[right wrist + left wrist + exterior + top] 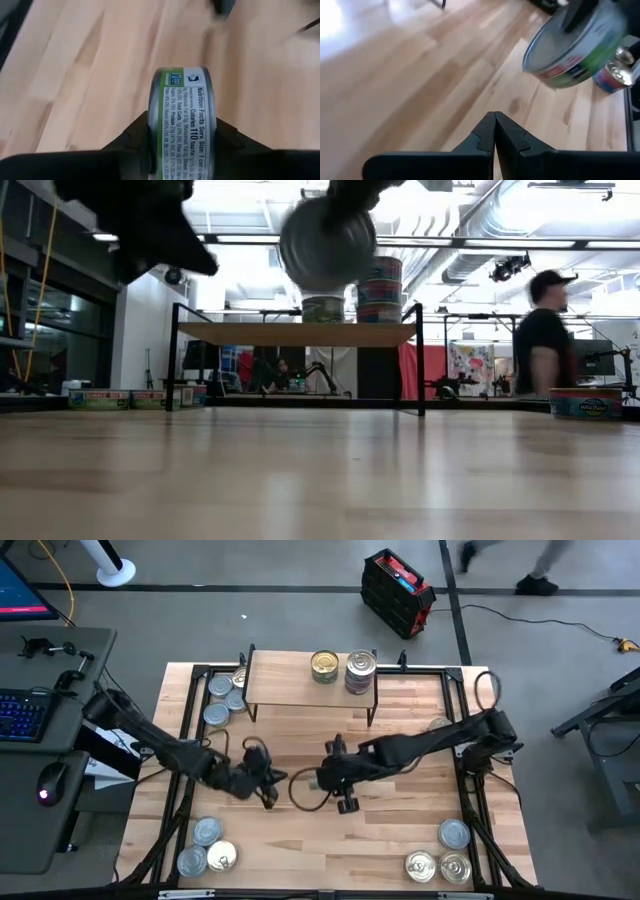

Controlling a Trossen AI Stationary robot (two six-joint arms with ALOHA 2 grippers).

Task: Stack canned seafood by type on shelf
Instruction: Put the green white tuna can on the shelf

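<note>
Right claw (182,135) pinching a tin (183,120) mid-desk, left claw (495,132) idling pressed together at its 9 o'clock; shelf (290,680) carrying few tins, most waiting at desk (330,850) corners.

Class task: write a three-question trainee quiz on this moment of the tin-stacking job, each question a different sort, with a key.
1. True or false: the left gripper is shut and holds nothing.
2. Which gripper holds the green-labelled tin? A) left B) right C) neither
3. Fill in: the three-tin stack on the shelf stands beside a single ____-lidded tin.

Key: 1 true. 2 B: the right gripper grips the tin by its flat ends, lifted off the table. 3 gold.
</note>
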